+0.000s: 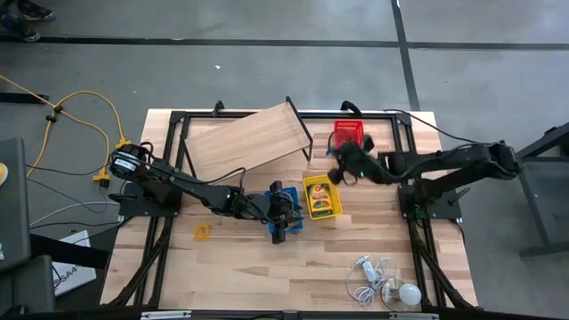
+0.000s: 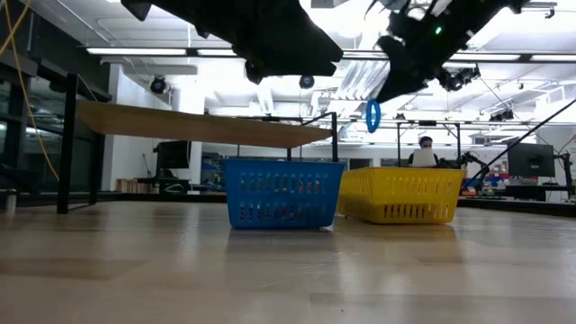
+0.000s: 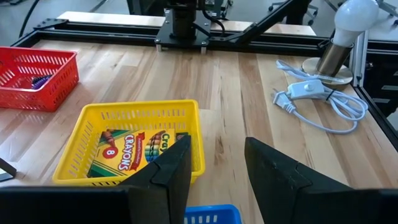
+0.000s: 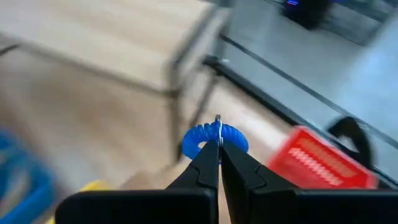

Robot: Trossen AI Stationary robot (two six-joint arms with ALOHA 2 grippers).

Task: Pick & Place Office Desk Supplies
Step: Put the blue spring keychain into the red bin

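Observation:
My right gripper (image 4: 218, 144) is shut on a ribbed blue rubber-band loop (image 4: 200, 138) and hangs in the air between the red basket (image 1: 348, 135) and the yellow basket (image 1: 322, 196). A yellow-green crayon box (image 3: 134, 153) lies flat in the yellow basket. My left gripper (image 3: 217, 163) is open and empty, hovering over the blue basket (image 2: 282, 192), whose rim (image 3: 212, 214) shows below its fingers. The red basket (image 3: 36, 76) holds dark loops. A yellow-orange loop (image 1: 203, 231) lies flat on the table. My right gripper pinches the blue loop's rim (image 4: 227, 134) between its two fingertips. The fingers come slanting down from the table's right side. The loop (image 2: 373, 114) hangs below them, lifted clear above the yellow basket (image 2: 400, 193).
The slanted wooden board on black legs (image 1: 244, 140) stands at the far side, left of the red basket. A white bulb (image 1: 407, 292) with its cord (image 1: 366, 274) lies near the right front corner. Bare table shows along the near edge.

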